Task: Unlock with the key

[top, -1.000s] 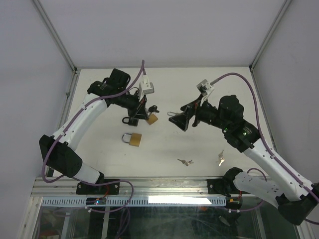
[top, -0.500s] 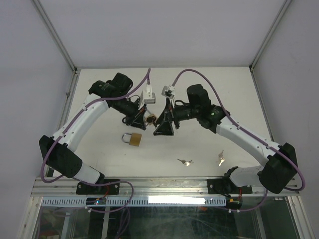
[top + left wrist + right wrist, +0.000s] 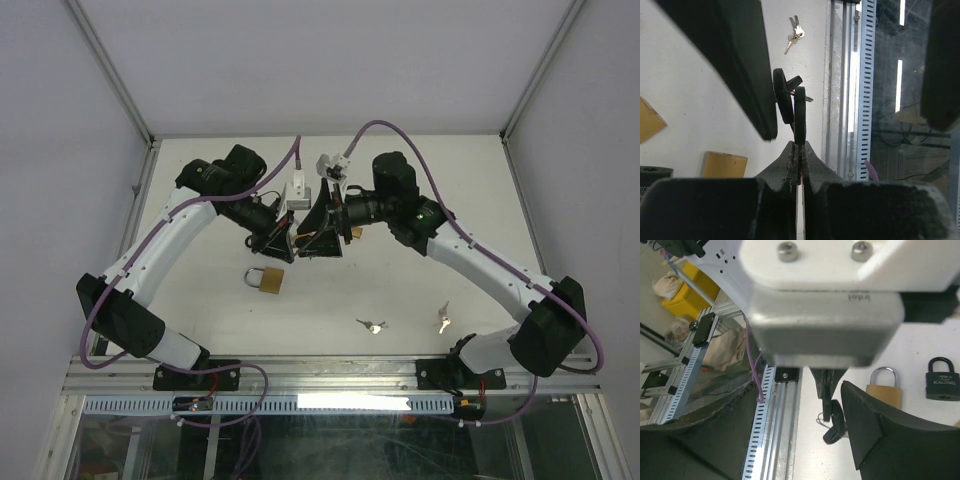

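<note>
My left gripper (image 3: 284,240) (image 3: 799,148) is shut on a black-headed key (image 3: 799,114), held above the table; a second black key head (image 3: 782,102) hangs beside it. My right gripper (image 3: 319,238) (image 3: 800,407) is open, with its jaws standing either side of the left fingertips and the key (image 3: 833,416). One right finger (image 3: 740,65) is right beside the key. A brass padlock (image 3: 266,280) (image 3: 883,388) lies on the table below the grippers. A black padlock (image 3: 942,380) lies next to it. A second brass padlock (image 3: 725,165) shows in the left wrist view.
Two loose bunches of silver keys (image 3: 372,325) (image 3: 443,319) lie near the front edge. An aluminium rail (image 3: 300,375) runs along the table's front. White enclosure walls stand on the left, right and back.
My right arm has swung left across the table, and its open jaws now straddle the key in the left gripper. The left arm has hardly moved.
</note>
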{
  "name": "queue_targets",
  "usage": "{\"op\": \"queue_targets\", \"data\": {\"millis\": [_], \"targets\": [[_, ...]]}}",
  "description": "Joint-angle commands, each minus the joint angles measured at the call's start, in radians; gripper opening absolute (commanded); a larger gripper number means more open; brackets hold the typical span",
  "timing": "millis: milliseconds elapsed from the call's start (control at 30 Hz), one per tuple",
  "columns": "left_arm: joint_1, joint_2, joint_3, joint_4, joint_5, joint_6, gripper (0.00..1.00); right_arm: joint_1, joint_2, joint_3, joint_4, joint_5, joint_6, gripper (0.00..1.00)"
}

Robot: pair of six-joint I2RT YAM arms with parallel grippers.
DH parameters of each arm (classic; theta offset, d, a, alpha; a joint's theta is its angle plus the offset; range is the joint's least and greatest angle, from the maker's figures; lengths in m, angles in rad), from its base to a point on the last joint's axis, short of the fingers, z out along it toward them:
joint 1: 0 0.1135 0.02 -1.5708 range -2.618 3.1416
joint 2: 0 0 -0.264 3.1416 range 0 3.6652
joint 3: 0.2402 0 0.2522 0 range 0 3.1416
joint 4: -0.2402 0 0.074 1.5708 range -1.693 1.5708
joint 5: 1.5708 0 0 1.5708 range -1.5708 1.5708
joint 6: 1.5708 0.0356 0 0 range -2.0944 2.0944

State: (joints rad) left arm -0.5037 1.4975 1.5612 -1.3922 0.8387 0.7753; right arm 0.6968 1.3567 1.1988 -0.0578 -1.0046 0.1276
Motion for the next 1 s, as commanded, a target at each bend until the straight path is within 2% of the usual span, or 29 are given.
{"op": "queue_targets", "data": {"millis": [0,167,300,367,500,733,800,900,967], "targets": [[-0.013,-0.035,0.036,0.0,0.05,0.042,0.0,0.026,0.06,0.066,0.042,-0.049,0.009,0.69],[-0.015,-0.037,0.028,0.0,0.06,0.046,0.0,0.027,0.079,0.052,0.051,-0.049,0.016,0.66],[-0.015,-0.031,0.03,0.001,0.063,0.048,0.0,0.029,0.08,0.043,0.057,-0.078,0.029,0.47],[-0.015,-0.026,0.03,0.0,0.062,0.047,0.0,0.029,0.073,0.037,0.055,-0.074,0.028,0.41],[-0.015,-0.023,0.032,0.0,0.059,0.049,0.0,0.029,0.079,0.036,0.01,-0.069,0.008,0.45],[-0.014,-0.024,0.033,-0.001,0.058,0.05,0.0,0.029,0.092,0.033,-0.033,-0.052,-0.016,0.46],[-0.015,-0.024,0.032,-0.002,0.056,0.051,0.0,0.029,0.087,0.032,-0.028,-0.051,-0.014,0.4],[-0.016,-0.023,0.034,-0.002,0.054,0.052,0.0,0.029,0.087,0.036,-0.027,-0.055,-0.01,0.22],[-0.015,-0.021,0.035,-0.002,0.055,0.051,0.0,0.029,0.085,0.036,-0.032,-0.058,-0.011,0.18]]}}
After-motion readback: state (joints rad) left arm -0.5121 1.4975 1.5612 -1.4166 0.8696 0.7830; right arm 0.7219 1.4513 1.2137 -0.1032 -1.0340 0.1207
